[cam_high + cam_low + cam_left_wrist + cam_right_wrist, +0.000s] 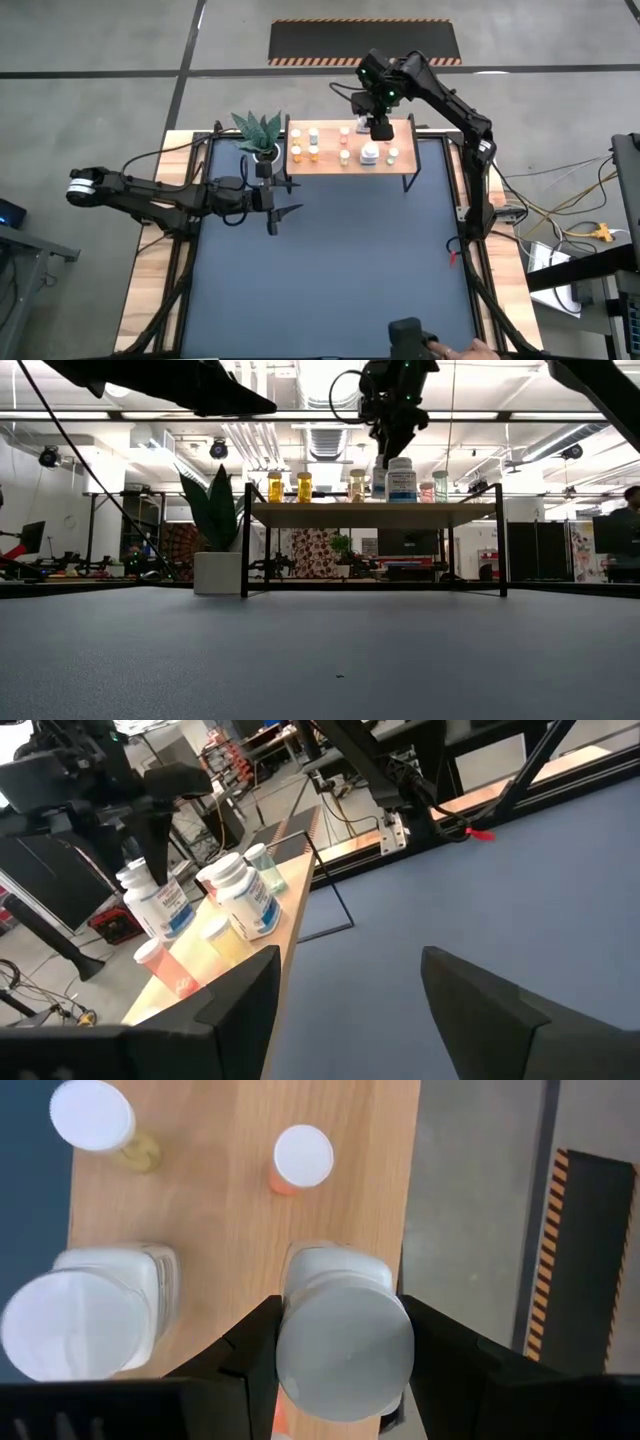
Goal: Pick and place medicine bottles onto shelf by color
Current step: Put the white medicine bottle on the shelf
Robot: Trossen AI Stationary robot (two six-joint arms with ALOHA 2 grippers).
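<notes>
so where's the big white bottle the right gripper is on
In the high view the right gripper is over the shelf, just right of its middle. The right wrist view shows the large white bottle between its fingers, beside a second large white bottle.

Light-wood shelf (352, 168) on thin black legs stands at the far edge of the dark blue, wood-edged surface (340, 270).
White-capped medicine bottles (345, 157) line the board: orange ones toward the white plant pot (217, 572) beside the shelf, two larger white bottles (80, 1315) just past the middle.
</notes>
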